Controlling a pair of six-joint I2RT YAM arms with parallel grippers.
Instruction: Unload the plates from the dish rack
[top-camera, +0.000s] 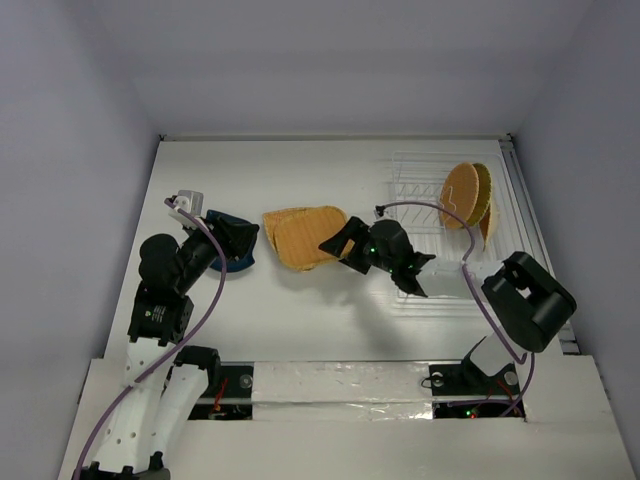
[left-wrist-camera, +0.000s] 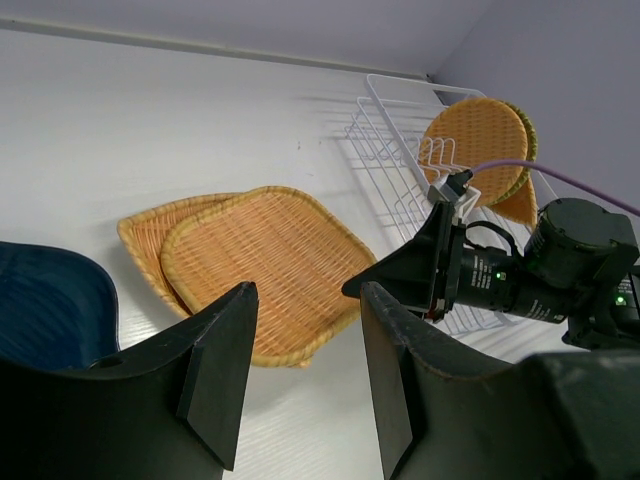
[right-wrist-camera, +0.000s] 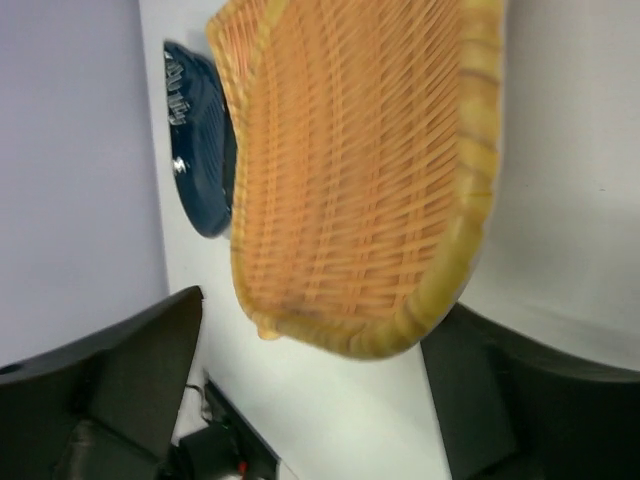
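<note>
The white wire dish rack (top-camera: 432, 238) sits at the right with orange woven plates (top-camera: 465, 195) standing upright in it. A squarish woven plate (top-camera: 308, 238) lies on top of a leaf-shaped one (left-wrist-camera: 142, 233) at mid-table. My right gripper (top-camera: 335, 248) is open at that squarish plate's (right-wrist-camera: 350, 170) near rim, and the rim lies loose between its spread fingers (right-wrist-camera: 140, 370). A dark blue dish (top-camera: 238, 265) rests at the left. My left gripper (left-wrist-camera: 305, 370) hovers open beside it with nothing between its fingers.
White walls close in the table on the left, back and right. The right arm (left-wrist-camera: 540, 275) stretches from the rack (left-wrist-camera: 395, 165) toward the stacked plates (left-wrist-camera: 265, 265). A purple cable (top-camera: 425, 207) loops over the rack.
</note>
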